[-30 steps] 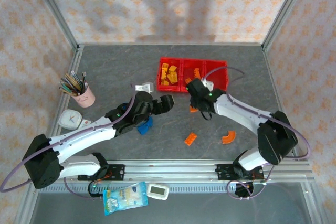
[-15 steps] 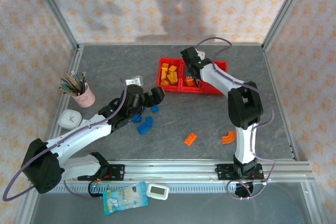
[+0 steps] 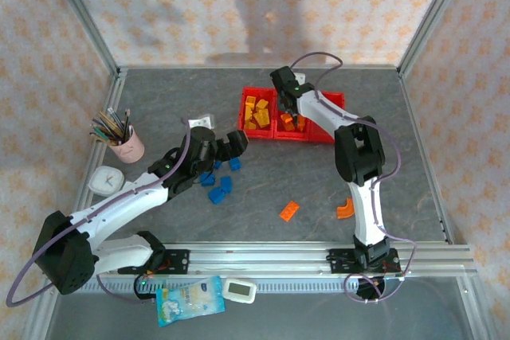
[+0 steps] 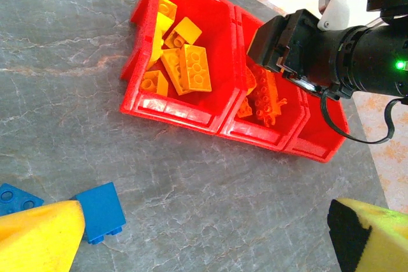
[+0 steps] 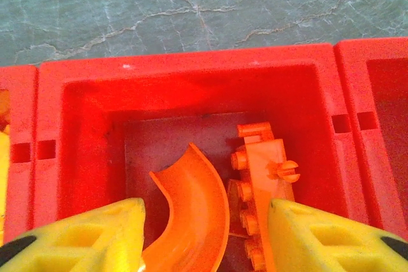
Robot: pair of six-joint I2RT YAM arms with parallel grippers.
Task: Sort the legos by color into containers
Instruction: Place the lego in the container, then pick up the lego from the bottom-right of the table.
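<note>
Over middle bin, right gripper jaws spread, orange arc cut off (left gripper likewise spread)

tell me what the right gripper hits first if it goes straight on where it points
Most likely the orange curved piece in the middle bin, lying straight ahead of the right gripper, though depth is unclear.

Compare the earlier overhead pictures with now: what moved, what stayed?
The right gripper swung from mid-table to the middle bin of the red plastic tray, open over orange pieces. The left gripper shifted left, open. The flat orange brick and orange arc on the table stayed.
</note>
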